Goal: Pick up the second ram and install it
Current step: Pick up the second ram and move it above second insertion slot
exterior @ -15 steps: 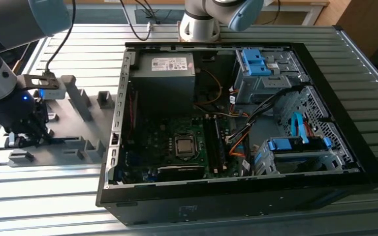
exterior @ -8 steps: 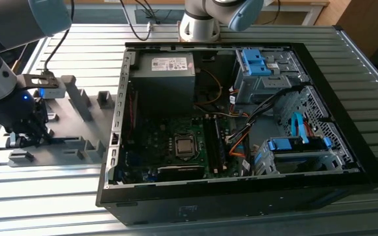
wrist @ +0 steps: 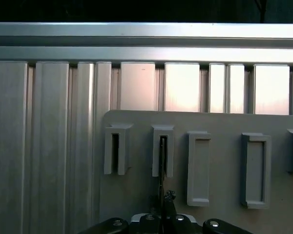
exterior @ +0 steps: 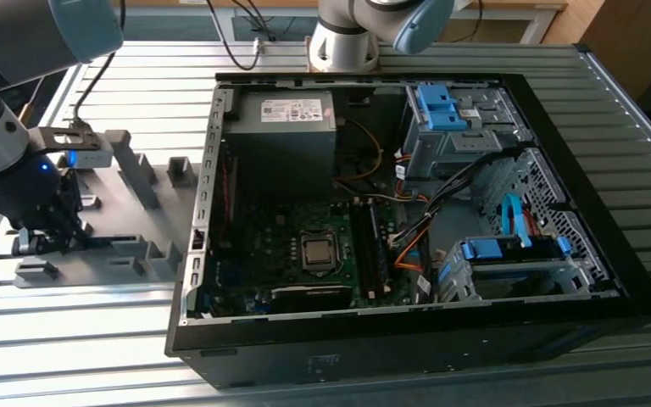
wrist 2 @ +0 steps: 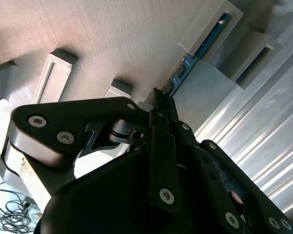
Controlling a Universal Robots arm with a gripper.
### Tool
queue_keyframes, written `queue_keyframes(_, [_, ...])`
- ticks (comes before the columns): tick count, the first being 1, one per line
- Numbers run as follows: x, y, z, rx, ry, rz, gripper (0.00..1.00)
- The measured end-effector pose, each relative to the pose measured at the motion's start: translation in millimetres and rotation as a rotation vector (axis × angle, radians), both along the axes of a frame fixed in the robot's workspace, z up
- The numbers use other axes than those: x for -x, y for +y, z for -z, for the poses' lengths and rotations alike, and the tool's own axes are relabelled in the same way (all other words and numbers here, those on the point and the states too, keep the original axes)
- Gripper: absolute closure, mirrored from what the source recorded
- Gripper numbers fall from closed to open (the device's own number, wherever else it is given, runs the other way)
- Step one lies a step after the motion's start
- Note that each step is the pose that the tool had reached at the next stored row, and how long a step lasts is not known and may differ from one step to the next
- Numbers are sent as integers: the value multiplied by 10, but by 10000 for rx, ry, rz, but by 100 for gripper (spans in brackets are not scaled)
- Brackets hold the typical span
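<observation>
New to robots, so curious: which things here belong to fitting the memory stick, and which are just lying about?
Part of the job: second ram in its grey holder; gripper, shut on it; open computer case.
Just lying about: blue drive clips; power supply; cables beyond the case.
</observation>
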State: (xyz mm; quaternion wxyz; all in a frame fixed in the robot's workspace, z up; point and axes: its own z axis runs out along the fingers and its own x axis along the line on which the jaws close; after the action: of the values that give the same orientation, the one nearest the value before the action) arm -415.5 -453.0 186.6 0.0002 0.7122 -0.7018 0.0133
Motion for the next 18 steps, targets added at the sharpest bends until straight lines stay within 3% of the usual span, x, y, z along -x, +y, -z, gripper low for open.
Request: queue_keyframes(18, [0,0,0,0,0,-448,86])
